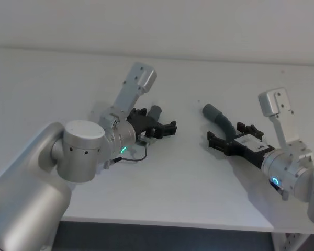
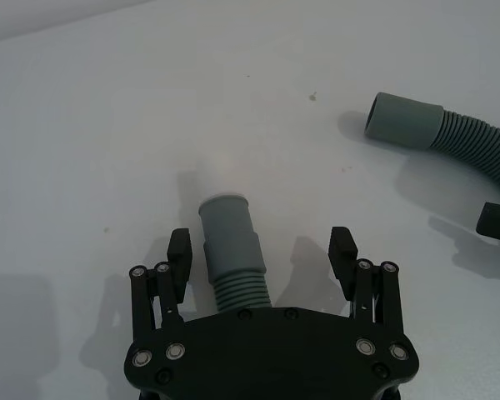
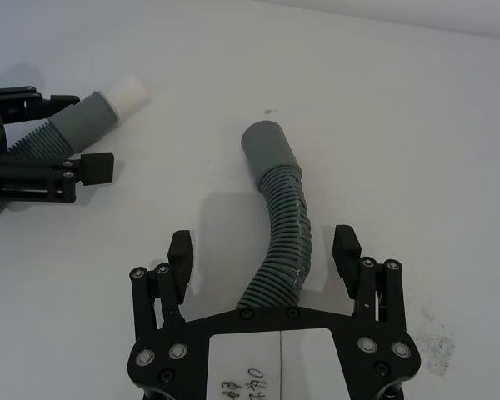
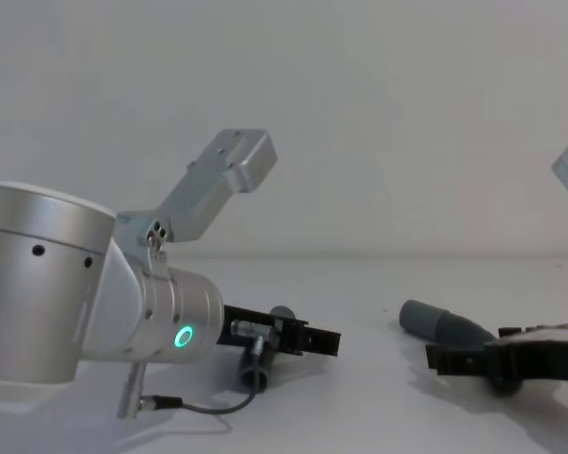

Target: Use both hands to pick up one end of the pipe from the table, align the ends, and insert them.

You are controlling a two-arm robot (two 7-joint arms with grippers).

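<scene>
Both hands wide open, each straddling its pipe piece on the counter (image 1: 68, 78).

The left hand (image 2: 261, 243) lies low, fingers spread either side of the short piece (image 2: 232, 242), whose pale tip (image 3: 129, 92) points away from the wrist. The right hand (image 3: 262, 244) brackets the longer curved piece (image 3: 287, 225) the same way, socket (image 3: 265, 150) ahead. Both pieces look light, ribbed and bendy, so gripping just behind the stiff smooth collars should steady the ends.
</scene>
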